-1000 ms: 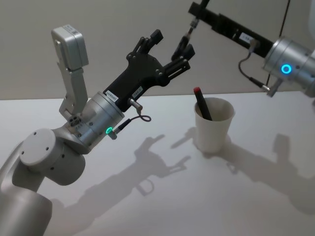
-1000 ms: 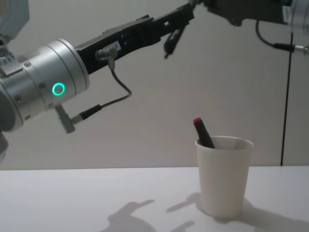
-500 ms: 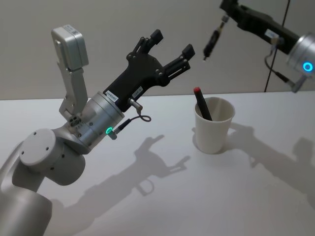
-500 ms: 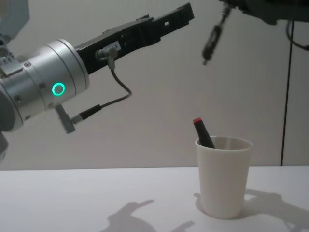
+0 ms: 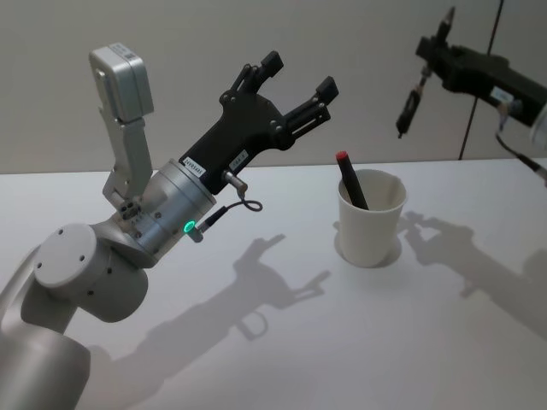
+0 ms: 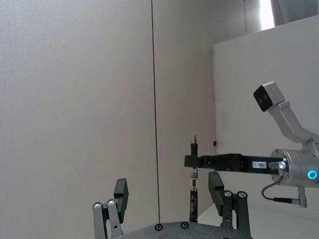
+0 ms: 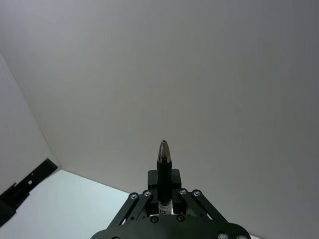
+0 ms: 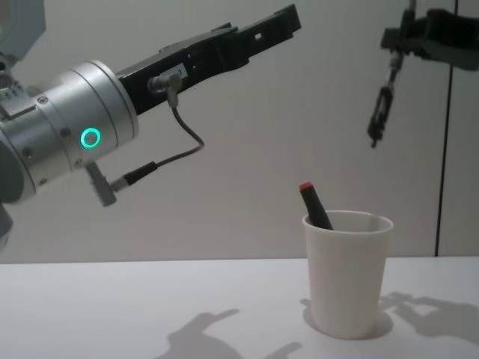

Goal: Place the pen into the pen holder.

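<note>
The right gripper is high above the table, up and to the right of the pen holder, with its fingers clamped on a dark pen that hangs nearly upright. In the chest view the pen dangles well clear of the white paper cup, off to its right and a good way above the rim. From the right wrist, the pen is pinched nearer its upper end between the fingers, pointed tip poking out past them.

Inside the cup there's already a black marker with a red cap, leaning against the left wall with its cap above the rim.

The left gripper is raised to the left of the cup, fingers spread wide and holding nothing.

Now the handling. The pen looks light, stiff and smooth-barrelled, so it could swivel in a two-finger pinch; the hold above the middle seems sensible for keeping it plumb. The cup is thin paper, light and easy to tip, so a side knock from the pen could shove it or topple it. A straight drop into the open right half, away from the marker, looks the safest line.
</note>
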Robot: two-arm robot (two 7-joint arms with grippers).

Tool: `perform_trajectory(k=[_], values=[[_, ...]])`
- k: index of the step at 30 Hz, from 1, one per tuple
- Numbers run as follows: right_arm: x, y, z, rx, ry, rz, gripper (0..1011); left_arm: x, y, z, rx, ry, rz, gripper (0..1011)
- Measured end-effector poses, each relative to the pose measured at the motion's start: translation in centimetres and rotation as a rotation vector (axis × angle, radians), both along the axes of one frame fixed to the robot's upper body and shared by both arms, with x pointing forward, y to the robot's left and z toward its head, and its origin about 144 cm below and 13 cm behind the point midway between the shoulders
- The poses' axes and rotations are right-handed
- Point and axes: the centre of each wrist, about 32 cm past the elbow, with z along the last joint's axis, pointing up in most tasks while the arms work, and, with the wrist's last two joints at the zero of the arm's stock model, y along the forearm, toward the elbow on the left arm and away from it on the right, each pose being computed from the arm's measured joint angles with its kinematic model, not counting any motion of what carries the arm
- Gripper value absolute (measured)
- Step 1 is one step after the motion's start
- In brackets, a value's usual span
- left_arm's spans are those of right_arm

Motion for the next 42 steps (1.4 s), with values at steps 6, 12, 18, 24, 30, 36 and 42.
perform_trajectory(k=[6, 12, 18, 24, 30, 36, 42], values=[[-0.5, -0.4, -0.6, -0.046, 0.001, 0.018, 129, 0.0, 0.0, 0.0, 0.0, 0.0, 0.0, 1001], [-1.0, -0.4, -1.1, -0.082, -0.021, 0.032, 129, 0.0, 0.0, 0.0, 0.0, 0.0, 0.0, 1001], [-1.3, 0.0, -1.4, -0.114, -0.064, 0.032, 129, 0.0, 0.0, 0.0, 0.0, 0.0, 0.0, 1001], [-1.7, 0.5, -1.7, -0.144, -0.126, 0.025, 129, 0.0, 0.0, 0.0, 0.0, 0.0, 0.0, 1001], [-2.0, 1.2, -2.0, -0.181, -0.179, 0.015, 129, 0.0, 0.0, 0.0, 0.0, 0.0, 0.0, 1001], [-2.1, 2.0, -2.4, -0.211, -0.204, 0.013, 129, 0.0, 0.0, 0.0, 0.0, 0.0, 0.0, 1001], [-2.0, 2.7, -3.0, -0.237, -0.208, 0.015, 129, 0.0, 0.0, 0.0, 0.0, 0.0, 0.0, 1001]])
